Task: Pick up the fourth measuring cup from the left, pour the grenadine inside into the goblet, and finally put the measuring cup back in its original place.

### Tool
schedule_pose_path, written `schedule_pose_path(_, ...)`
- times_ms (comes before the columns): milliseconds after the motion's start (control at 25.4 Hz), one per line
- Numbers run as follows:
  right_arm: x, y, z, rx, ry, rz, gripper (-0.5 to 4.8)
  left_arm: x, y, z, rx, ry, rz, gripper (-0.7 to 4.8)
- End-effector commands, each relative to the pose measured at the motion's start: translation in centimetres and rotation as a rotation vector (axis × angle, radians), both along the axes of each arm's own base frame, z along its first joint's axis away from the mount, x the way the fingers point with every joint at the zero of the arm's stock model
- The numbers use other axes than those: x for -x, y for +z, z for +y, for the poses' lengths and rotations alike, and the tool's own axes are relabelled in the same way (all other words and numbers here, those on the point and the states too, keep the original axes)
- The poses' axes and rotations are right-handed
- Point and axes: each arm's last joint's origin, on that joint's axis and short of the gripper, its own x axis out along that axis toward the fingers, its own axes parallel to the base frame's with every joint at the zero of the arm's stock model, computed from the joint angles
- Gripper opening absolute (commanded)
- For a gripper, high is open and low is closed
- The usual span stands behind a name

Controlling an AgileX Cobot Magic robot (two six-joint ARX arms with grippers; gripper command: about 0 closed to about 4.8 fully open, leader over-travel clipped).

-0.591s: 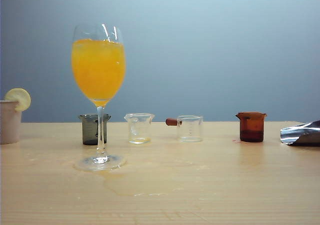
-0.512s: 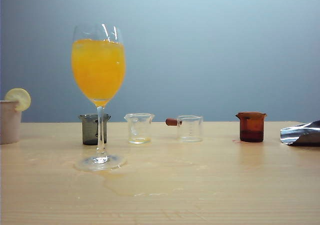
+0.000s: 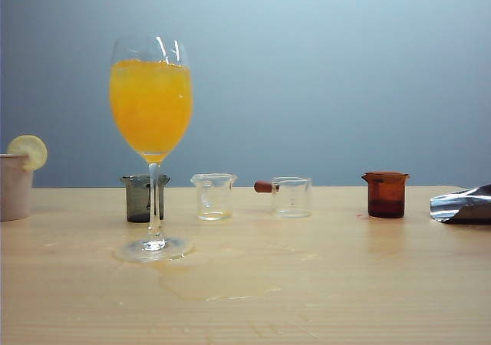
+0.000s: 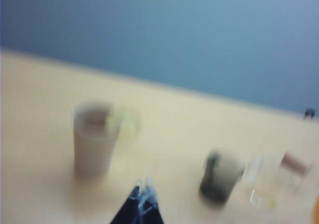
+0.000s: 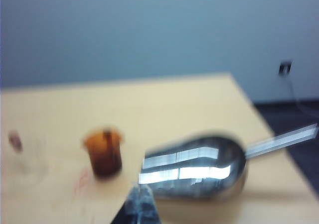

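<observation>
Grenadine [image 3: 386, 208] fills amber fourth measuring cup [image 3: 386, 195]; goblet [image 3: 152, 142] holds orange juice [image 3: 151, 107]

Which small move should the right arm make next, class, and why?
Probably open its jaws and reach toward the amber measuring cup. The right gripper sits shut and empty, short of that cup, which stands upright beside the metal scoop; the goblet holds only orange juice.
</observation>
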Motion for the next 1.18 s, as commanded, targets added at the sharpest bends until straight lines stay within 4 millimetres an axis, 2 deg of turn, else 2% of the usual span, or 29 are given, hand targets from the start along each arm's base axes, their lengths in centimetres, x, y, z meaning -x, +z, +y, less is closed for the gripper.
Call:
schedule_pose_path(39,-0.1,1.9,0.0,0.002,0.005,0.045,-0.03,0.9,3.8,-0.1,-0.035,0.006,-0.04,-0.05)
schedule_pose_path(236,-2.0,4.0,0.2,0.006,0.015,0.096,-0.03,0.4,8.2,0.0,-0.037,0.002,-0.044,-0.05)
schedule_pose_path(473,-5.7,4.5,1.0,-0.001,0.068,0.082,-0.03,-1.8,12.5,-0.2,-0.098,-0.091,-0.004,-0.05)
schedule_pose_path(512,-6.7,4.3,1.6,0.001,0.093,0.09,-0.03,-2.5,13.6,-0.4,-0.098,-0.112,0.003,-0.05)
schedule_pose_path(630,-8.2,3.4,2.8,0.009,0.149,0.122,-0.03,-3.2,14.9,-1.0,-0.104,-0.166,0.0,-0.05)
schedule_pose_path(749,-10.7,1.7,4.5,0.018,0.166,0.153,-0.03,-4.1,16.0,-2.9,-0.17,-0.287,-0.007,-0.05)
schedule_pose_path(946,-13.3,-0.1,5.2,0.013,0.177,0.127,-0.03,-4.4,16.3,-5.1,-0.19,-0.378,-0.003,-0.05)
schedule_pose_path(1182,-15.8,-4.4,5.9,0.03,0.172,0.219,-0.03,-4.9,15.8,-7.8,-0.261,-0.536,0.016,-0.05)
